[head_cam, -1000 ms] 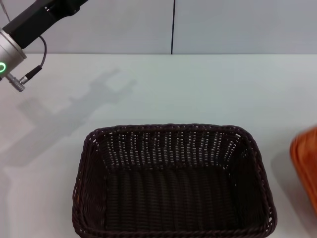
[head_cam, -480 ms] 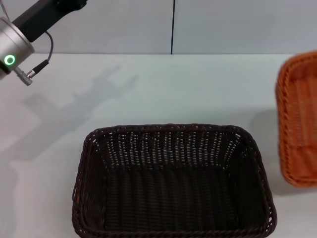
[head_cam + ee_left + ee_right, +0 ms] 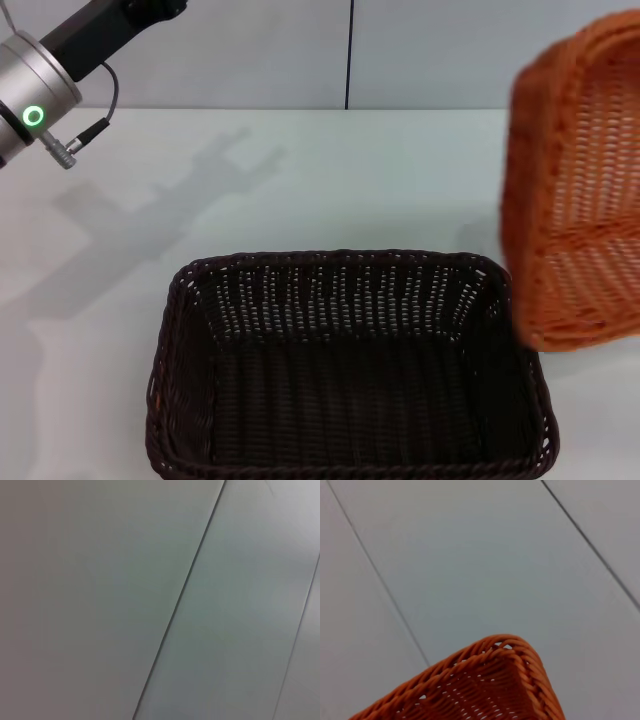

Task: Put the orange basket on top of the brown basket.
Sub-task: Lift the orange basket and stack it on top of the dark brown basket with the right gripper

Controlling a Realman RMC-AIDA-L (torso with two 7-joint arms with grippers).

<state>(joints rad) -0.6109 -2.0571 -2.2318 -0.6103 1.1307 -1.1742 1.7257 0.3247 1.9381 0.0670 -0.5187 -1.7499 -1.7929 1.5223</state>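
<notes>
The orange basket (image 3: 577, 190) hangs steeply tilted above the table's (image 3: 330, 180) right edge, beside the brown basket (image 3: 345, 365) at the near edge. The right wrist view shows only its corner (image 3: 485, 685); the right pincer is closed on the basket, the left one is open.

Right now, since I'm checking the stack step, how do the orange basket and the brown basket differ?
The orange basket is bright orange; the brown basket is very dark brown. The orange one is raised off the table and tilted steeply, at the right edge of the head view and partly cut off; the brown one sits flat, opening upward, in full view. Both are rectangular woven trays with braided rims.
</notes>
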